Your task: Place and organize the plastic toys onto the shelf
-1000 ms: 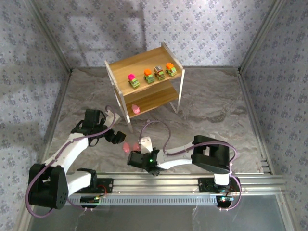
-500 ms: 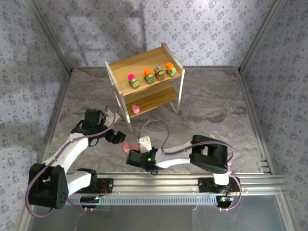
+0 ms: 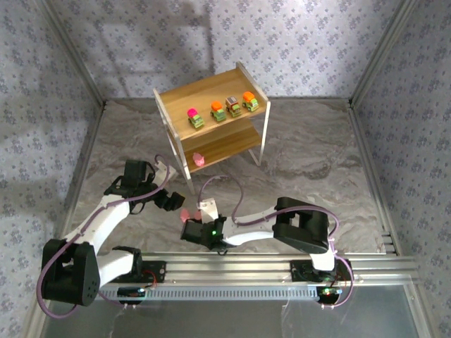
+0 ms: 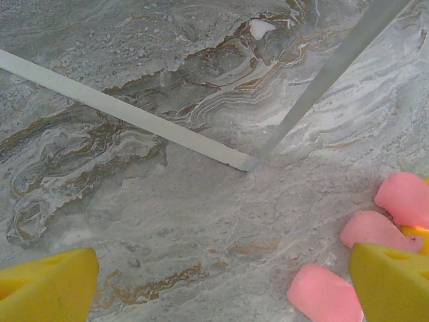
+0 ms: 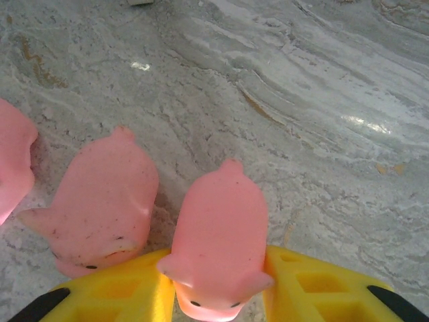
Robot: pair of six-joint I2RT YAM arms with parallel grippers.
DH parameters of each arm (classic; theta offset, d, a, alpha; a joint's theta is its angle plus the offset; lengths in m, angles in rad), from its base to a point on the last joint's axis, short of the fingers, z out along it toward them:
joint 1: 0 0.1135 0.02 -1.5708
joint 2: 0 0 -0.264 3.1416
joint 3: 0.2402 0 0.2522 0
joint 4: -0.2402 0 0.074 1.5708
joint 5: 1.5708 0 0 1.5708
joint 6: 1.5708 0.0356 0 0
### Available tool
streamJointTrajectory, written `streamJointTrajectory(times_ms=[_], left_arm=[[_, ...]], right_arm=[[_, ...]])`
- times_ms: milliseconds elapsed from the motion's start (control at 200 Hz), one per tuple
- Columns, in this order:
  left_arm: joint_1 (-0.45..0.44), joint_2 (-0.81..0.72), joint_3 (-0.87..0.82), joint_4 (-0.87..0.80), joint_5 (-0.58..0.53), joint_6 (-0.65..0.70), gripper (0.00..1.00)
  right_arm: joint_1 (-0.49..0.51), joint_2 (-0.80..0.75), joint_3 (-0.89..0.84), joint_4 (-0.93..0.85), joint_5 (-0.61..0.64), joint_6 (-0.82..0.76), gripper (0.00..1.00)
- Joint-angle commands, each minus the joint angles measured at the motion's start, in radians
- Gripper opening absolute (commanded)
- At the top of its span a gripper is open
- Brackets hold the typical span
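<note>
You've got 3 pink figures (image 4: 324, 295) on the table (image 4: 167, 221) beside one pad (image 4: 392, 285) of your left pincer (image 4: 221, 288), spread wide.

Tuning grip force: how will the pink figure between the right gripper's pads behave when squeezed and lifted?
The pink figure looks small and moulded, so probably light. Its smooth rounded flanks taper, so it may slip from the yellow pads. Lying low and flat, it seems unlikely to roll.

Two white arms (image 3: 106, 211) with black joints (image 3: 303, 225), purple cables (image 3: 42, 282) and blocky yellow fingertips (image 5: 322, 288).
</note>
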Motion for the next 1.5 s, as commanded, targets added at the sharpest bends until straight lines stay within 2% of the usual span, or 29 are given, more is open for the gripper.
streamJointTrajectory(times_ms=[0, 255, 470, 874, 1084, 1279, 1499], left_arm=[[-0.005, 0.001, -0.005, -0.007, 0.017, 0.003, 0.96], [-0.005, 0.003, -0.005, -0.007, 0.017, 0.003, 0.96], [-0.007, 0.008, -0.005, -0.007, 0.017, 0.003, 0.96], [-0.011, 0.01, -0.003, -0.007, 0.014, 0.004, 0.96], [-0.011, 0.009, -0.003, -0.007, 0.011, 0.004, 0.96], [-0.011, 0.01, -0.003, -0.009, 0.011, 0.004, 0.96], [-0.011, 0.014, 0.0, -0.006, 0.006, 0.004, 0.96]], right_arm=[[-0.006, 0.006, -0.009, -0.03, 0.029, 0.022, 0.37], [-0.003, -0.032, -0.042, -0.035, 0.053, 0.039, 0.31], [0.003, -0.085, -0.079, -0.02, 0.065, 0.015, 0.31], [-0.008, -0.256, -0.147, 0.018, 0.04, -0.161, 0.31], [-0.055, -0.363, -0.159, 0.017, 0.005, -0.271, 0.31], [-0.138, -0.463, -0.183, 0.037, -0.06, -0.342, 0.31], [-0.225, -0.495, -0.142, 0.021, -0.116, -0.461, 0.3]])
